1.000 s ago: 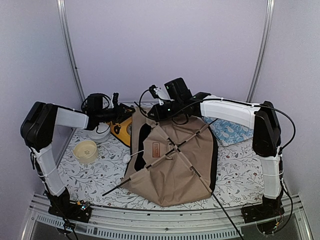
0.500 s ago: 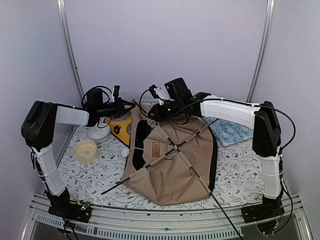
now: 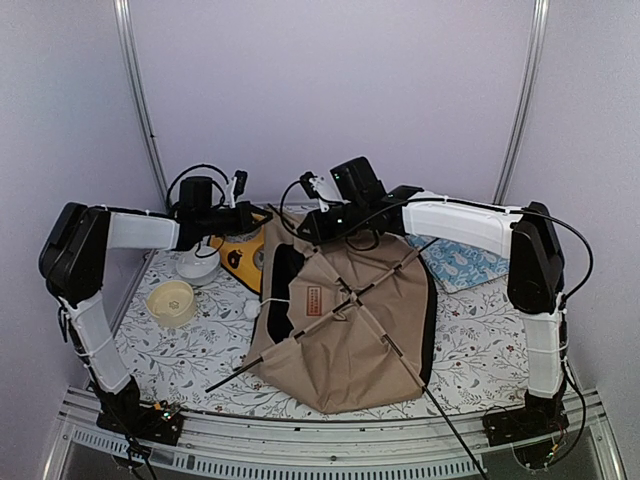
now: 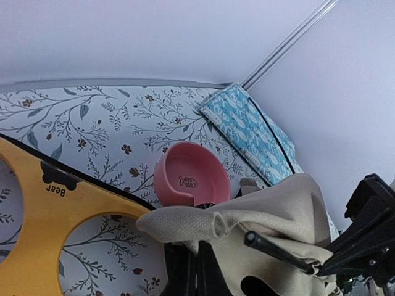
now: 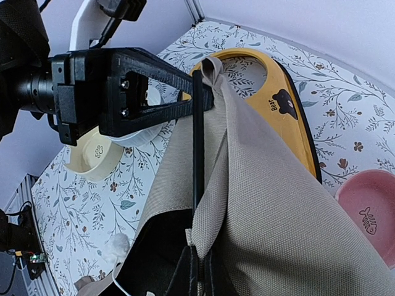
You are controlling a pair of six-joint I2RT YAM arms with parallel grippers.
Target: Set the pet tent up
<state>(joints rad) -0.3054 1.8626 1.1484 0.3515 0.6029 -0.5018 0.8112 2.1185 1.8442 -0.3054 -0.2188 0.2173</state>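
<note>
The tan pet tent (image 3: 350,325) lies partly collapsed mid-table, with black poles crossing at its middle (image 3: 350,300), a brown label (image 3: 312,298) and a white pom-pom (image 3: 252,310). My left gripper (image 3: 255,213) is shut on the tent's far-left corner; in the left wrist view (image 4: 196,254) the tan fabric (image 4: 259,216) is pinched between the fingers, and a pole end (image 4: 251,239) sticks out beside them. My right gripper (image 3: 305,225) is shut on a fold of the tent's back edge (image 5: 200,262), next to a black pole (image 5: 197,148) that runs up to the left gripper (image 5: 123,86).
A yellow double-bowl feeder (image 3: 238,258) lies under the lifted corner. A pink bowl (image 4: 191,179) sits behind the tent. A blue patterned cushion (image 3: 460,262) lies at the back right. A cream bowl (image 3: 171,300) and a white bowl (image 3: 198,266) stand at the left.
My left gripper has risen slightly and shut on the tent corner. The corner sits at about the same height. The right arm has barely moved.
</note>
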